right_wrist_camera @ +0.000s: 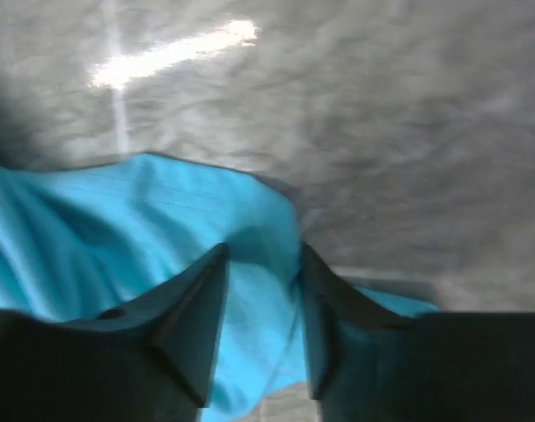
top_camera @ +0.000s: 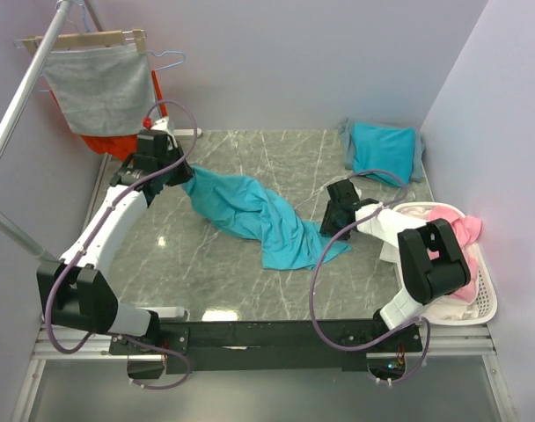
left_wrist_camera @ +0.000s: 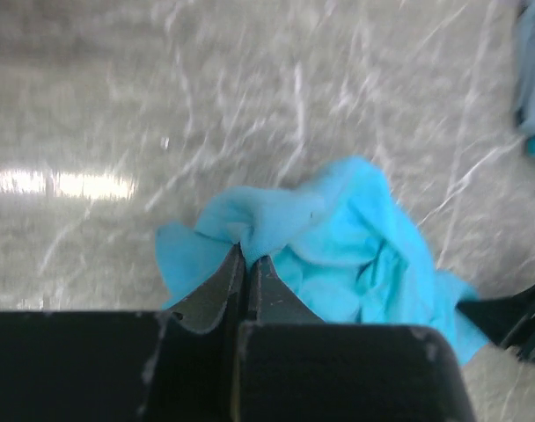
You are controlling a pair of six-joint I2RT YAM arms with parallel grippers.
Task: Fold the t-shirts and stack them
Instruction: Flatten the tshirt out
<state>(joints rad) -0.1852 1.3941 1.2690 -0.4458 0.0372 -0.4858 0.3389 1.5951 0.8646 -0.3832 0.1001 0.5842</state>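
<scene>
A turquoise t-shirt [top_camera: 259, 215] lies bunched in a long diagonal band across the marble table [top_camera: 206, 255]. My left gripper [top_camera: 186, 179] is shut on its far-left end; in the left wrist view the jaws [left_wrist_camera: 250, 257] pinch a fold of the t-shirt [left_wrist_camera: 338, 255]. My right gripper [top_camera: 329, 230] is at the shirt's near-right end. In the right wrist view its jaws [right_wrist_camera: 263, 249] stand apart, with the t-shirt's fabric [right_wrist_camera: 135, 220] lying between them. A second t-shirt [top_camera: 384, 149] lies folded at the back right corner.
A white basket [top_camera: 483, 294] with pink and white clothes stands at the right edge. At the back left a rack holds a hanger with a grey cloth [top_camera: 100, 88] and an orange-red garment [top_camera: 113, 145] below it.
</scene>
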